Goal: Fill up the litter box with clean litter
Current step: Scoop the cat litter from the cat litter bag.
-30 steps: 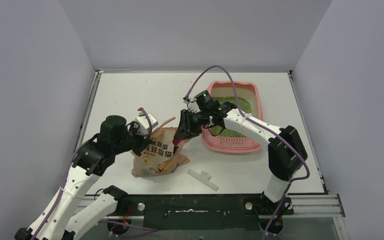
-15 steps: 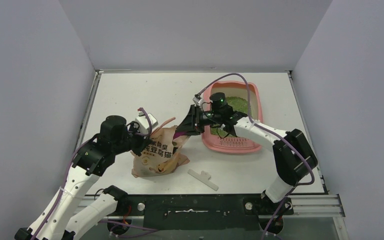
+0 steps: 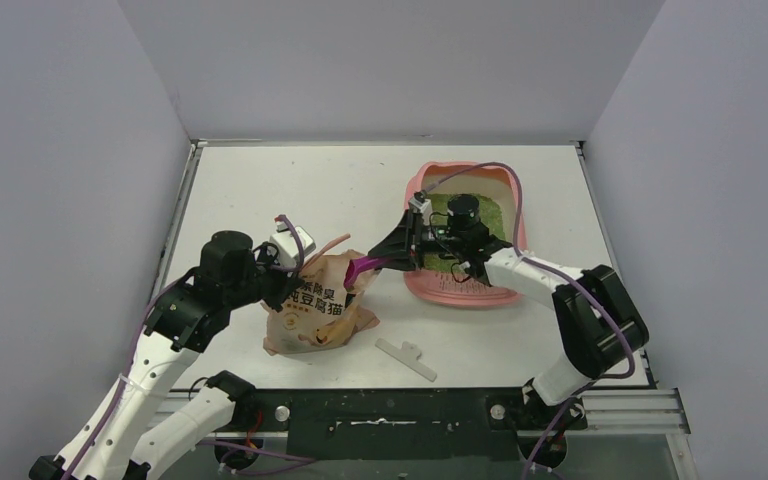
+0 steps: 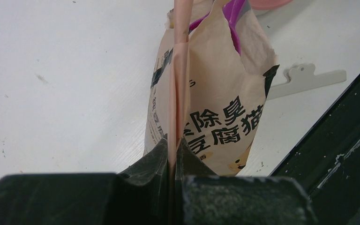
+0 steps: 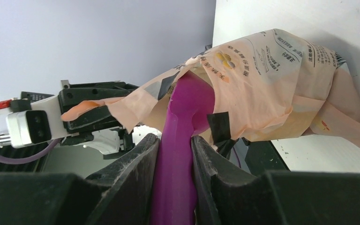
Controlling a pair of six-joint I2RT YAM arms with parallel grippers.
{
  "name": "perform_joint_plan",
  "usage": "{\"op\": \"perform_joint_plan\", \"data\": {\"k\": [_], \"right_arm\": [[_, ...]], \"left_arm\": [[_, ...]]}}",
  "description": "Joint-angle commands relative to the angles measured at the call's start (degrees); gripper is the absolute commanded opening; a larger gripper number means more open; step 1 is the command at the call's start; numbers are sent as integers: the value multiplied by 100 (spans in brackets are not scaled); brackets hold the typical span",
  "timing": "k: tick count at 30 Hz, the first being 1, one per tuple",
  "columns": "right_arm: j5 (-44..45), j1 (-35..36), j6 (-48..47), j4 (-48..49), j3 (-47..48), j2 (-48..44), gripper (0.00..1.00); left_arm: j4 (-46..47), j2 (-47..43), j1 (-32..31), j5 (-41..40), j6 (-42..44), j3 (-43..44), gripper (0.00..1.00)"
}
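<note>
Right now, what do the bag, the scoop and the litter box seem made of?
The bag: probably matte paper, possibly lined; it holds sharp creases and has a ragged torn mouth.
The scoop: moulded plastic, smooth with a soft sheen, uniformly magenta.
The litter box: likely rigid plastic, pink with beige inner walls and a rounded rim; finish unclear from above.

Scoop [image 5: 180,154] bowl partly visible at the bag's mouth, bag's contents unseen, litter box [image 3: 460,293] right of the bag half covered by the right arm [image 3: 520,272], litter [image 3: 487,213] mostly masked.
</note>
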Motion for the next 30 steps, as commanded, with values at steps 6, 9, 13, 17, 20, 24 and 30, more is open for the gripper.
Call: {"op": "perform_joint_plan", "data": {"k": [6, 9, 13, 17, 20, 24, 30], "right_arm": [[-368, -490, 22, 455, -377, -732, 0], [-433, -578, -145, 183, -413, -839, 0], [-538, -725, -298, -64, -465, -990, 0], [-647, -881, -317, -120, -526, -1081, 0], [-683, -936, -401, -231, -552, -1135, 0], [-645, -945, -828, -846, -452, -1195, 0], [-637, -945, -909, -938, -407, -1220, 0]], "left_arm": [[833, -127, -57, 157, -131, 277, 0], [867, -134, -61, 147, -154, 268, 0], [879, -157, -64, 145, -159, 267, 0], [883, -160, -64, 149, -170, 275, 0], [892, -155, -64, 153, -170, 284, 0], [896, -128, -73, 164, -165, 291, 0], [895, -126, -79, 175, -180, 293, 0]]}}
